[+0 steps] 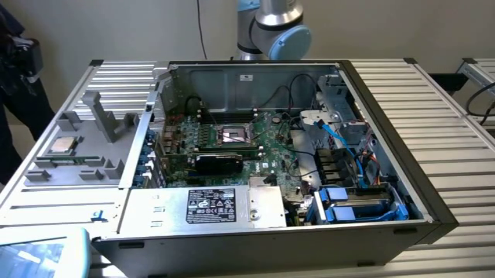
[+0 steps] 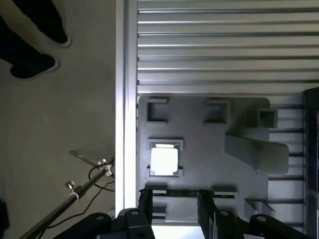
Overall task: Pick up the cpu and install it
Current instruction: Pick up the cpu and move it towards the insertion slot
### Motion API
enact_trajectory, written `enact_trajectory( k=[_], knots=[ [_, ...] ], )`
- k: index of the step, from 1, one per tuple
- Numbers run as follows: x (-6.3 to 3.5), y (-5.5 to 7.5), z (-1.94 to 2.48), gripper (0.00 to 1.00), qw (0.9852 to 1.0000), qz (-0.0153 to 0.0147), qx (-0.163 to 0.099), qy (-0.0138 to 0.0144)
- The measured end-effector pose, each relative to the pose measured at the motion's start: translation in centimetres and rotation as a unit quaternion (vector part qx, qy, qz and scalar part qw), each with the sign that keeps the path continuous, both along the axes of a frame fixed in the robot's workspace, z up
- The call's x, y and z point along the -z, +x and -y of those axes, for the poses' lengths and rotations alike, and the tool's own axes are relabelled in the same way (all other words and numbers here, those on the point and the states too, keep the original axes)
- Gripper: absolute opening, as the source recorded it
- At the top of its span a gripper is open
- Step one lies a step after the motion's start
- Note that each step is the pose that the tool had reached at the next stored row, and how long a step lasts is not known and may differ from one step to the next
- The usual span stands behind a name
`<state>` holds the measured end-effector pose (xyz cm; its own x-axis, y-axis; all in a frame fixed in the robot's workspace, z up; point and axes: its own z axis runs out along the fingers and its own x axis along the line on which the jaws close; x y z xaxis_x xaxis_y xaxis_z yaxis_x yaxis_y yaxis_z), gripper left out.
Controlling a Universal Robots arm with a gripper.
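The cpu (image 1: pixel 64 145), a small square chip with a shiny metal top, lies flat in a recess of the grey holder (image 1: pixel 77 169) on the table at the exterior view's left. From above it shows as a bright square (image 2: pixel 163 160) on the grey holder (image 2: pixel 204 149). My gripper (image 2: pixel 174 206) hangs well above the holder, open, with nothing between its black fingers (image 2: pixel 145 204). The cpu is a short way off from the fingertips, not between them. The black socket (image 1: pixel 234 136) sits on the green motherboard inside the open computer case.
The open case (image 1: pixel 386 145) takes the middle of the slatted table (image 1: pixel 448 174), with a labelled silver box (image 1: pixel 208 207) at its front and blue cables at the exterior view's right. A person (image 1: pixel 15 69) stands beside the table, shoes (image 2: pixel 35 64) on the floor, near a tripod leg (image 2: pixel 75 191).
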<state>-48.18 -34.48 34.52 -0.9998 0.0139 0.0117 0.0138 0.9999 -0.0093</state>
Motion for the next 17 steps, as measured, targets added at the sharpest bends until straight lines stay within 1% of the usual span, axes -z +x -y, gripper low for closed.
enact_trajectory(
  k=[3, 5, 17],
  knots=[
    [0.48, -0.4, -0.17, 0.49, 1.0000, 0.0025, -0.001, -0.0005],
    [0.86, -0.7, -0.23, 0.49, 1.0000, 0.0035, -0.001, -0.0004],
    [3.03, -0.8, -0.26, 0.49, 1.0000, 0.0038, -0.003, -0.0004]
  ],
)
